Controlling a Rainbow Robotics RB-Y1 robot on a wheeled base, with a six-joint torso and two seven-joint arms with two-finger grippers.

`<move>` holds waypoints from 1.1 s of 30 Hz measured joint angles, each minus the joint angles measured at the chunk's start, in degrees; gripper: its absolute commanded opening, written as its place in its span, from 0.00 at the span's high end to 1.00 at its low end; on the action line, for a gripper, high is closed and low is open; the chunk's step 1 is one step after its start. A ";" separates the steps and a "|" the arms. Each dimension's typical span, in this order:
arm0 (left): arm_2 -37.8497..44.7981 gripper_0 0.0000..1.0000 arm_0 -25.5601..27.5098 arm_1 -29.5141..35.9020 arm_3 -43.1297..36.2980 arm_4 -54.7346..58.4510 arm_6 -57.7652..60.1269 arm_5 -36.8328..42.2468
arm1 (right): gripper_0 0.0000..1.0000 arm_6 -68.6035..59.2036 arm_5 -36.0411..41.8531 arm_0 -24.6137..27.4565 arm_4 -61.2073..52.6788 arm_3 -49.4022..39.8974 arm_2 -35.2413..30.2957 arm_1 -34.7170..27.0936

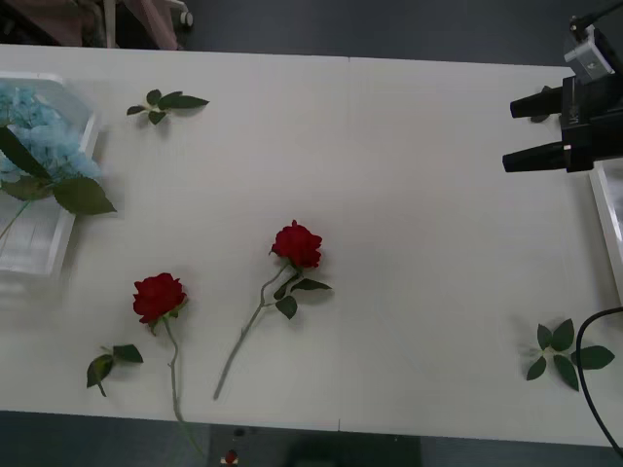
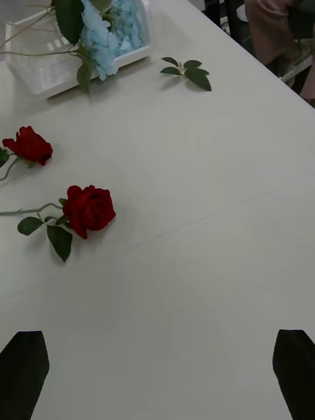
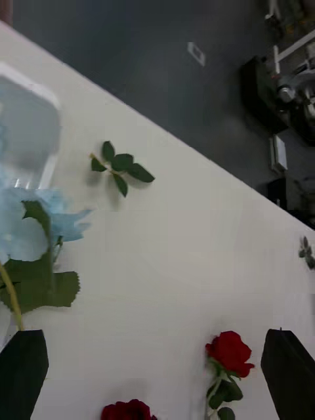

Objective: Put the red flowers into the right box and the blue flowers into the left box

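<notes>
Right box [image 1: 605,219] getting cut off at right edge; right claw [image 1: 521,131] hovering w/ fingers apart, holding nothing; left claw [image 3: 157,367] also spread.

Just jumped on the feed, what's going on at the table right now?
A flower sort is under way. The blue flowers already lie in the left box. Two red roses, one mid-table and one nearer the left, lie on the table. The right claw is open and empty beside the right box. The left claw is open too, holding nothing.
</notes>
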 measured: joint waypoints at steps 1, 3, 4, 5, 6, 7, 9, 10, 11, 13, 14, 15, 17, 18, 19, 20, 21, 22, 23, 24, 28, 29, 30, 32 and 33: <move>0.83 0.00 1.48 0.00 -2.03 0.56 0.04 -0.01 | 0.00 0.00 0.00 0.00 0.00 0.00 0.00 0.00; 1.50 0.00 4.08 0.00 -5.80 0.70 0.62 -0.16 | 0.00 0.00 0.00 0.00 0.00 0.00 0.00 0.00; 1.34 0.00 4.94 0.00 -7.34 0.42 1.37 -0.42 | 0.00 0.00 0.00 0.00 0.00 0.00 0.00 0.00; 0.89 0.00 5.45 0.00 -8.62 -0.21 2.01 -0.65 | 0.00 0.00 0.00 0.00 0.00 0.00 0.00 0.00; 0.14 0.00 5.70 0.00 -10.07 -1.47 2.92 -0.86 | 0.00 0.00 0.00 0.00 0.00 0.00 0.00 0.00; -0.77 0.00 5.74 0.00 -11.29 -2.86 3.85 -0.92 | 0.00 0.00 0.00 0.00 0.00 0.00 0.00 0.00; -3.03 0.00 5.72 -0.02 -13.91 -5.95 5.25 -0.92 | 0.00 0.00 0.00 0.00 0.00 0.00 0.00 0.00; -4.35 0.00 5.72 -0.09 -15.33 -7.60 5.38 -0.92 | 0.00 0.00 0.00 0.00 0.00 0.00 0.01 0.00; -5.70 0.00 5.72 -0.34 -16.79 -9.17 5.38 -0.92 | 0.00 0.00 0.00 0.00 0.00 0.00 0.01 0.00; -8.35 0.00 5.72 -1.63 -19.67 -12.81 5.39 -0.92 | 0.00 0.00 0.00 0.00 0.00 0.00 0.01 0.00; -9.69 0.00 5.72 -2.66 -21.04 -14.56 5.41 -0.92 | 0.00 0.00 0.00 0.00 0.00 0.00 0.01 0.00; -11.04 0.00 5.71 -3.89 -22.32 -16.39 5.46 -0.92 | 0.00 0.00 0.00 0.00 0.00 0.00 0.01 0.00; -13.48 0.00 5.71 -6.55 -24.30 -19.61 5.89 -0.92 | 0.00 0.00 0.00 0.00 0.00 0.00 0.02 0.00; -14.84 0.00 5.74 -7.95 -25.25 -21.40 6.33 -0.91 | 0.00 0.00 0.00 0.00 0.00 0.00 0.02 0.00; -16.08 0.00 5.80 -9.33 -26.07 -23.06 6.70 -0.91 | 0.00 0.00 0.00 0.00 0.00 0.00 0.02 0.00; -17.11 0.00 5.96 -10.51 -26.83 -24.51 6.99 -0.91 | 0.00 0.00 0.00 0.00 0.00 0.00 0.02 0.00; -18.28 0.00 6.34 -11.63 -27.80 -26.01 7.62 -0.91 | 0.00 0.00 0.00 0.00 0.00 0.00 0.02 0.00; -19.27 0.00 6.93 -12.56 -28.68 -27.28 8.80 -0.91 | 0.00 0.00 0.00 0.00 0.00 0.01 0.02 0.00; -20.15 0.00 7.66 -13.27 -29.70 -28.71 10.33 -0.91 | 0.00 0.00 0.00 0.00 0.00 0.01 0.03 0.00; -20.92 0.00 8.52 -13.79 -30.62 -30.16 12.02 -0.91 | 0.00 0.00 0.00 0.01 0.00 0.01 0.03 0.00; -23.31 0.00 12.61 -14.31 -33.63 -35.20 17.27 -0.91 | 0.00 0.00 -0.01 0.01 0.00 0.01 0.03 0.00; -23.67 0.00 13.61 -14.31 -34.04 -35.83 17.85 -0.91 | 0.00 0.00 0.00 0.01 0.00 0.01 0.03 0.00; -23.95 0.00 14.56 -14.31 -34.31 -36.25 18.48 -0.91 | 0.00 0.00 0.00 0.01 0.00 0.01 0.03 0.00; -24.24 0.00 16.10 -14.31 -34.60 -36.57 20.19 -0.73 | 0.00 0.00 0.00 0.01 0.00 0.01 0.03 0.00; -24.25 0.00 16.69 -14.31 -34.64 -36.56 21.17 -0.26 | 0.00 0.00 0.00 0.01 0.00 0.01 0.03 0.00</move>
